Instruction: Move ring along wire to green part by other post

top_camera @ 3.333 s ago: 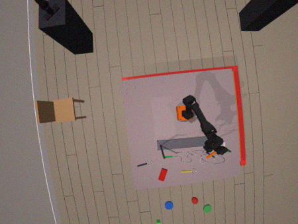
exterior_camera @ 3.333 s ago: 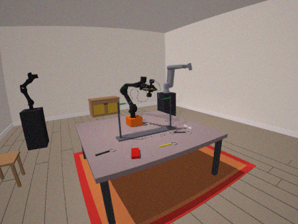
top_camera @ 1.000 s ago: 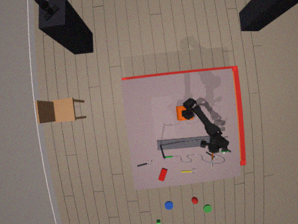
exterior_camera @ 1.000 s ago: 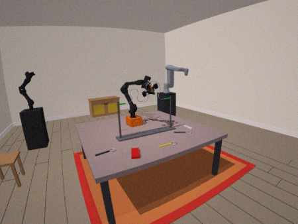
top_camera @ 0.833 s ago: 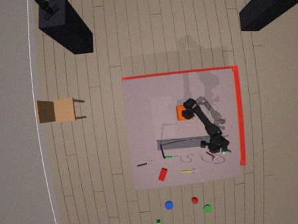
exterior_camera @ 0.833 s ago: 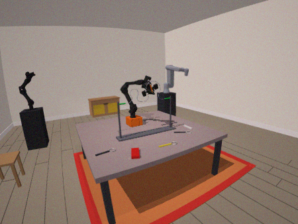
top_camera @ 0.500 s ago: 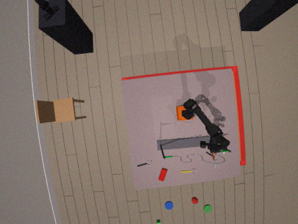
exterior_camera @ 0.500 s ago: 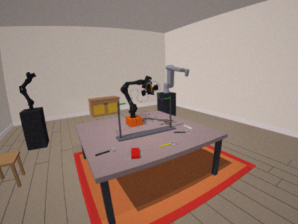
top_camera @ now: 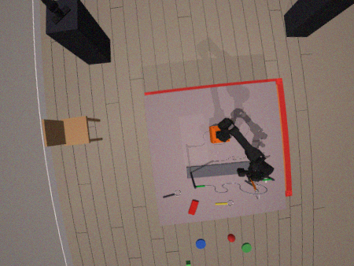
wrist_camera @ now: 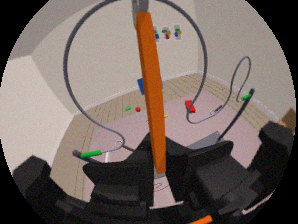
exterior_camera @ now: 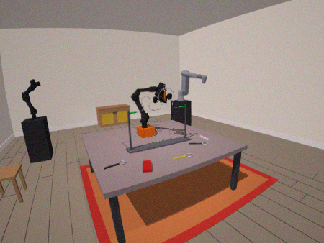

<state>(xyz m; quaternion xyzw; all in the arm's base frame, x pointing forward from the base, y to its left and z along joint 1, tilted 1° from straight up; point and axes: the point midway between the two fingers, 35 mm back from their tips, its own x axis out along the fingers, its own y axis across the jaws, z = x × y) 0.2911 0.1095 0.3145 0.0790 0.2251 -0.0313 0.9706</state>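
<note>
My gripper [top_camera: 252, 182] [exterior_camera: 165, 97] [wrist_camera: 152, 133] is shut on the lower end of the orange handle [wrist_camera: 152, 90] [exterior_camera: 165, 92]. The handle stands upright in the wrist view. Its grey top end [wrist_camera: 141, 6] meets the top of the wire's big loop; the ring is edge-on and cut off there, so its gap to the wire cannot be told. The thin grey wire [wrist_camera: 65, 65] [top_camera: 221, 192] [exterior_camera: 155, 110] curves between a green part [wrist_camera: 91, 154] [exterior_camera: 182, 106] and another green part [wrist_camera: 247, 96] [top_camera: 200, 186] [exterior_camera: 132, 113], each beside a post.
One dark post [wrist_camera: 235, 119] [exterior_camera: 129, 129] and the other post [exterior_camera: 185, 122] rise from a grey base bar [exterior_camera: 155, 144] [top_camera: 216, 169]. A red block [top_camera: 193, 207] [exterior_camera: 147, 166], a yellow-handled ring [top_camera: 221, 204] and a black-handled ring [top_camera: 170, 195] lie on the table.
</note>
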